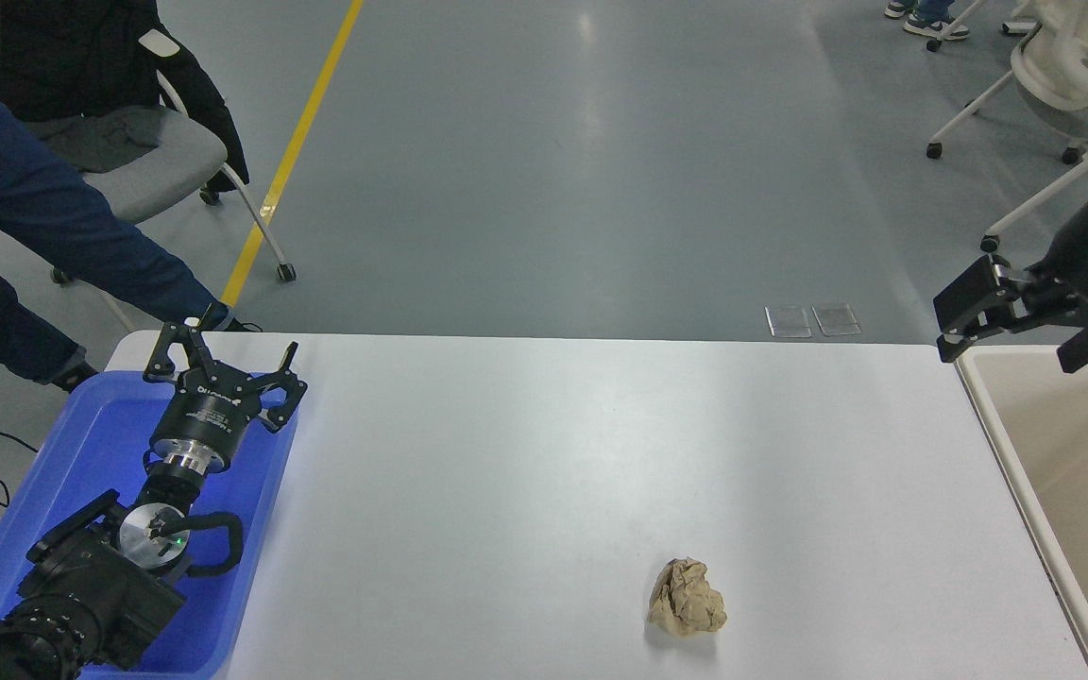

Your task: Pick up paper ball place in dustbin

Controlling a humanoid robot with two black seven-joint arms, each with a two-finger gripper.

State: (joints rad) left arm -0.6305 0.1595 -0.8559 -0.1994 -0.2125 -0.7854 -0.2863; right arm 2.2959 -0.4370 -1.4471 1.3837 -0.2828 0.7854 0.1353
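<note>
A crumpled tan paper ball (687, 598) lies on the white table (544, 453) near its front edge, right of centre. The cream dustbin (1073, 491) stands against the table's right side, cut off by the picture's edge. My right gripper (1011, 326) hangs open above the dustbin's far left corner, well away from the ball, with nothing between its fingers. My left gripper (223, 364) is parked open over the blue tray at the lower left.
A bright blue tray (91, 444) lies beneath the left arm at the table's left end. A person's leg in dark blue trousers (43, 217) and a grey chair (128, 161) stand beyond the far left corner. White office chairs stand at the top right.
</note>
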